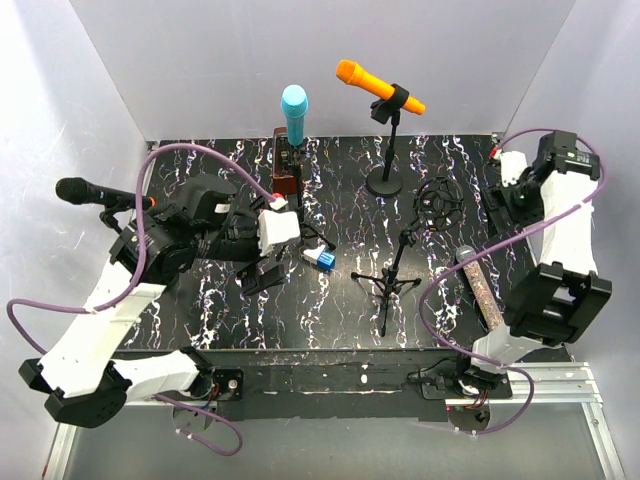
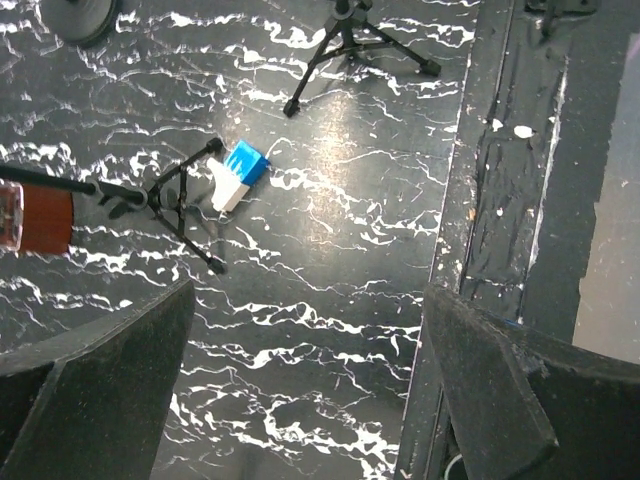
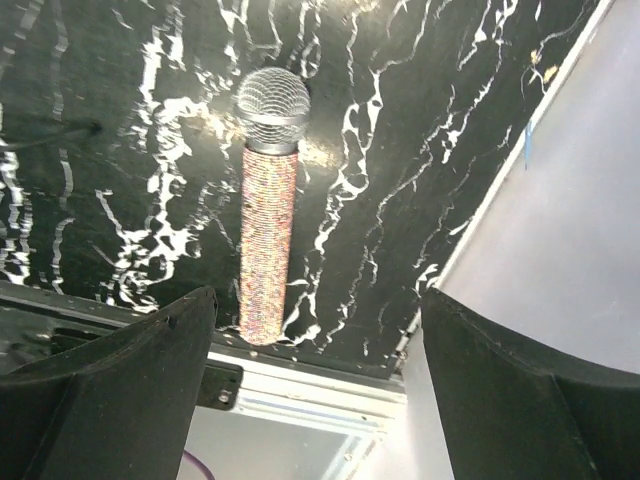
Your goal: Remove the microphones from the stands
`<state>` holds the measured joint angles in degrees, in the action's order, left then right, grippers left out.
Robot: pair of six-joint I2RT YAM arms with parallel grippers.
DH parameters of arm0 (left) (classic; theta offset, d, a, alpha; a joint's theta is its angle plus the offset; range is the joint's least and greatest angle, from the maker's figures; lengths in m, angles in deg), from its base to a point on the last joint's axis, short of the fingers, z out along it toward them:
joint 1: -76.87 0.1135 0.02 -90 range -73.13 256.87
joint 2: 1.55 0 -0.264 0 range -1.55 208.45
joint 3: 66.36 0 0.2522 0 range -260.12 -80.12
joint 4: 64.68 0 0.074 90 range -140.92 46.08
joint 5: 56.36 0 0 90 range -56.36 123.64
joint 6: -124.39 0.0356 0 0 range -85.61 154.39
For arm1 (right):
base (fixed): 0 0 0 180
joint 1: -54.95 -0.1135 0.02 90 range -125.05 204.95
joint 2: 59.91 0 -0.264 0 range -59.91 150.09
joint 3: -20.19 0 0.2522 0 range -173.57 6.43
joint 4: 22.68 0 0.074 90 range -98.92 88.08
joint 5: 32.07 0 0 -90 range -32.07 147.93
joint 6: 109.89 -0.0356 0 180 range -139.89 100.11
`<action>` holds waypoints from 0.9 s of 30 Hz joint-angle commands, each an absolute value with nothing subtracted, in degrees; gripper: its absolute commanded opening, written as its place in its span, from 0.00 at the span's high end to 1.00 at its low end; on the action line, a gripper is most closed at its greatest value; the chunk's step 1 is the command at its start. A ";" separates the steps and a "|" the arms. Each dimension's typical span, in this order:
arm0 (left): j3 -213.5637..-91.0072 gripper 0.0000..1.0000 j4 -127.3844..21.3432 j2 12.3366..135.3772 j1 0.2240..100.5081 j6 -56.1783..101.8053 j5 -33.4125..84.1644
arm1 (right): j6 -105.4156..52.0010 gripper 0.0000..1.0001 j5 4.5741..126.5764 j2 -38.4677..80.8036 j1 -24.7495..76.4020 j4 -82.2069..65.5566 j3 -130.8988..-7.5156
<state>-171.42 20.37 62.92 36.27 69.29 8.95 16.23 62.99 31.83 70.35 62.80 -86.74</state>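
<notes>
Near the table's (image 1: 330, 312) right edge the microphone (image 3: 268, 240) lies flat, close to the tripod stand (image 1: 400, 262) but not touching it. The right gripper (image 3: 318, 300) hangs above it, fingers spread wide and empty, and the left gripper (image 2: 310, 290) is spread and empty too. Removal isn't done yet, so the step is likely an approach: move in with neither finger brushing the round, roll-prone microphone, which has a pink glitter handle and a silver mesh head.

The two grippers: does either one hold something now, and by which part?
Nothing is held. The left gripper and the right gripper are both open and empty.
</notes>
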 commanded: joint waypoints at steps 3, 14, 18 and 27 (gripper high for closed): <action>-165.81 0.02 11.07 62.70 36.43 63.14 5.11 | 10.54 0.11 85.84 17.90 73.40 61.68 -83.34; -168.62 0.02 -1.50 73.76 35.56 83.17 -7.06 | 5.31 0.13 106.10 -11.13 72.62 53.20 -62.83; -171.25 0.02 -12.39 79.21 34.60 78.09 -8.19 | 9.37 0.13 107.14 -10.26 72.62 61.63 -65.72; -178.63 0.02 -26.73 90.46 30.81 64.40 -11.62 | 8.07 0.13 114.53 -12.45 72.62 65.88 -66.52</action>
